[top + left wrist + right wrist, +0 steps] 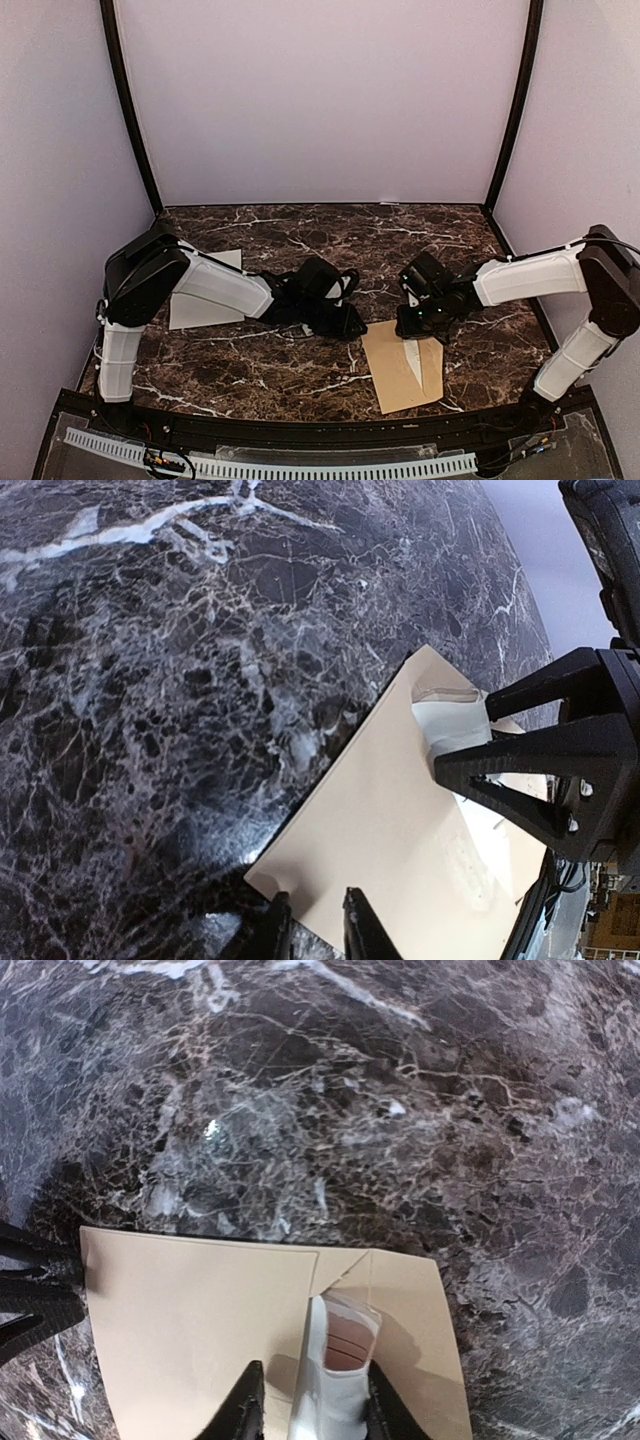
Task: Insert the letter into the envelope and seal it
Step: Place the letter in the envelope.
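The tan envelope (393,382) lies flat at the front right of the table. It also shows in the left wrist view (390,820) and the right wrist view (190,1310). A white curled strip (335,1400) rises from its open flap area, also seen from above (417,360). My right gripper (415,328) is open and straddles this strip (310,1405). My left gripper (355,325) has its jaws a narrow gap apart, with its tips at the envelope's far left corner. The white letter (205,300) lies at the left, partly under my left arm.
Dark marble table (300,240) with pale walls on three sides. A black rail (300,430) runs along the front edge. My right gripper's black fingers (530,770) stand over the envelope's far end in the left wrist view.
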Robot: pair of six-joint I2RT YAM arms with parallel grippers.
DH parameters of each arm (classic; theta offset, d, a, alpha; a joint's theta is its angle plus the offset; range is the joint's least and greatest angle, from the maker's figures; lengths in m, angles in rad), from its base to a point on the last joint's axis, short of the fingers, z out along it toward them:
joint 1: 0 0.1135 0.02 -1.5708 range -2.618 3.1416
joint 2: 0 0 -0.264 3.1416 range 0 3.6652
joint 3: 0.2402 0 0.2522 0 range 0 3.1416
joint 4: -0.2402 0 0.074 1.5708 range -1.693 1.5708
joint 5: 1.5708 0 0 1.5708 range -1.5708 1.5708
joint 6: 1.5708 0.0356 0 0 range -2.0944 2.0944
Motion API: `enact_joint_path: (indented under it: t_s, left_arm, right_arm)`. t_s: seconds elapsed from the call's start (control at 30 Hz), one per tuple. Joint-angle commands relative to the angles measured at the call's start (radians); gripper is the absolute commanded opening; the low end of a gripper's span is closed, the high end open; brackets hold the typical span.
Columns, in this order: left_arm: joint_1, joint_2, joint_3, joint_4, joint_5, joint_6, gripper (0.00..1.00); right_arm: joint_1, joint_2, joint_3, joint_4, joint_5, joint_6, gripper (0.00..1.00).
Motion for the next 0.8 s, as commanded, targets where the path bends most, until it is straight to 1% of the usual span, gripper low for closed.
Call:
enact_joint_path:
  t_s: [0.0,0.07,0.13,0.23,0.33,0.5,0.6,0.77]
  left_arm:
    - [-0.003,0.032,0.023,-0.069,-0.015,0.024,0.17]
    - [-0.002,0.032,0.023,-0.072,-0.013,0.024,0.17]
    - [-0.002,0.032,0.022,-0.071,-0.012,0.022,0.17]
    - [-0.002,0.03,0.02,-0.069,-0.009,0.02,0.17]
    - [-0.002,0.03,0.02,-0.069,-0.007,0.021,0.17]
    - [-0.002,0.03,0.02,-0.069,-0.004,0.022,0.17]
    - [-0.002,0.03,0.019,-0.065,-0.002,0.022,0.17]
    - [-0.002,0.032,0.016,-0.062,0.0,0.02,0.17]
  right_arm:
    - [0.022,-0.025,0.029,-0.024,0.016,0.024,0.36]
    - [0.023,-0.055,0.019,-0.05,0.03,0.035,0.44]
    - [0.021,-0.083,0.003,-0.068,0.046,0.052,0.49]
    - [0.015,-0.119,-0.031,-0.076,0.051,0.079,0.51]
    - [0.006,-0.146,-0.076,-0.038,0.013,0.097,0.51]
    - [-0.009,-0.134,-0.103,-0.013,0.002,0.111,0.48]
    - [-0.018,-0.112,-0.107,0.002,-0.003,0.108,0.44]
    - [-0.023,-0.077,-0.095,0.01,-0.004,0.104,0.32]
